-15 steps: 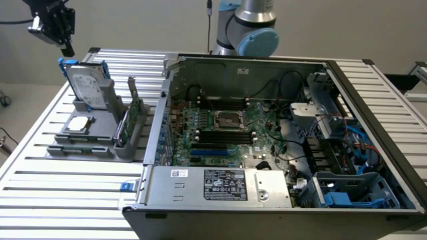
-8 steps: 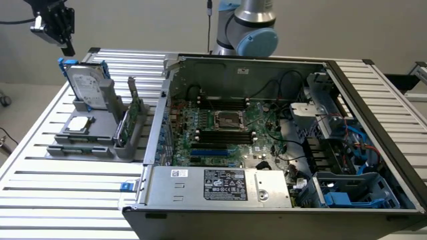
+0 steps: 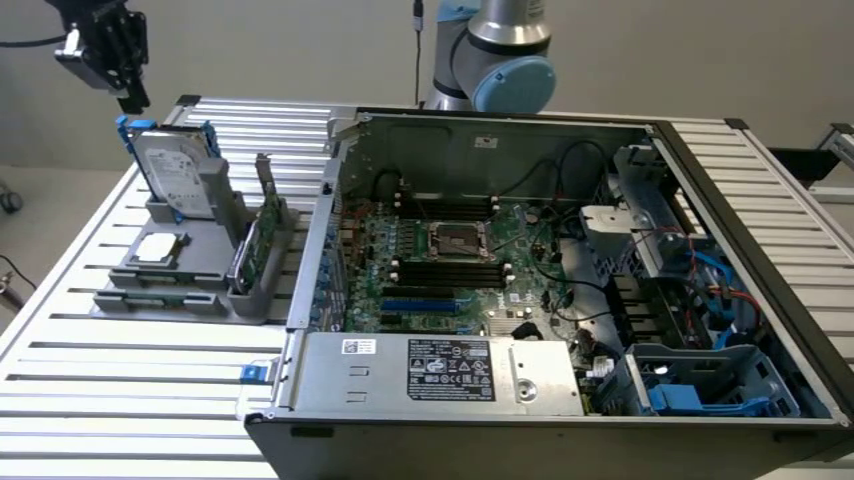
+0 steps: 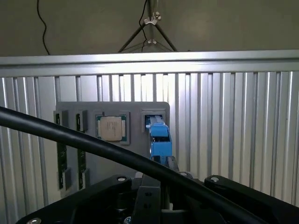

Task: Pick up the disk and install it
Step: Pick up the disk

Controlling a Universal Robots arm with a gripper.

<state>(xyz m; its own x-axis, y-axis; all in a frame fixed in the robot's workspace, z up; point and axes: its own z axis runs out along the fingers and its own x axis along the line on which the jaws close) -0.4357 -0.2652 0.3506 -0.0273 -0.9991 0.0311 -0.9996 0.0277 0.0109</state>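
One disk (image 3: 174, 170) stands upright in a grey holder (image 3: 194, 272), directly below the pincer (image 3: 130, 95), with its blue carrier edge uppermost. The pincer hangs just above that edge, seemingly barely apart from it, though contact is hard to judge. Whether it stands wide or narrow I cannot tell. Lower down, beside the disk, a square chip (image 3: 158, 248) lies flat and a green card (image 3: 256, 235) stands on edge. An open computer case (image 3: 534, 250) sits well off toward the exterior view's right of the pincer, on the slatted table (image 3: 107, 400).

The disk (image 3: 176, 172) stands upright in a grey holder (image 3: 207, 258); silver, blue-framed.
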